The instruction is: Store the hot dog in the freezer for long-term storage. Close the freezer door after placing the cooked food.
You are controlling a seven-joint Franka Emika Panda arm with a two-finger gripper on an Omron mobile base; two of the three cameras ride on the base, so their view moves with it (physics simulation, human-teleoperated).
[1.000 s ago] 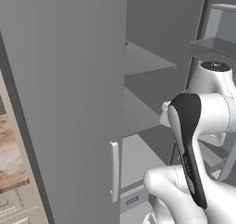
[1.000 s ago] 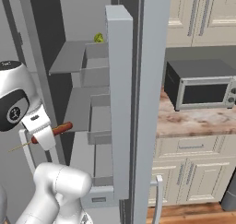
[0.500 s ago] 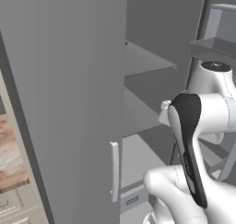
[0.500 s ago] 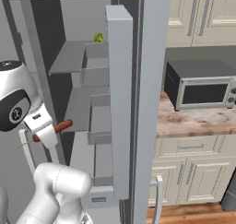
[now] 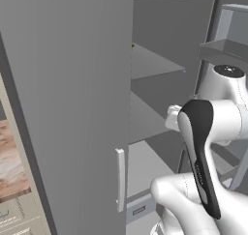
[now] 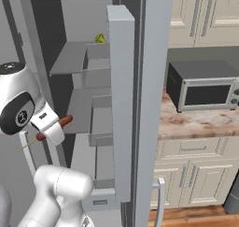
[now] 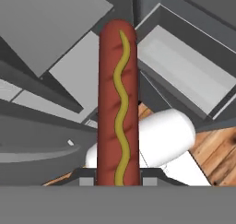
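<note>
The claw (image 6: 52, 130) pinches the hot dog (image 6: 56, 127) around its middle, at the left middle of the right base view, in front of the open freezer (image 6: 79, 58). In the hand view the sausage (image 7: 117, 103) stands straight up from the bottom edge. The freezer door (image 6: 122, 104) stands open at centre. Held near its middle, it could still swing, clip a shelf edge (image 5: 157, 74) and drop.

hot dog (image 6: 55, 128) lifted slightly, tilted upward
</note>
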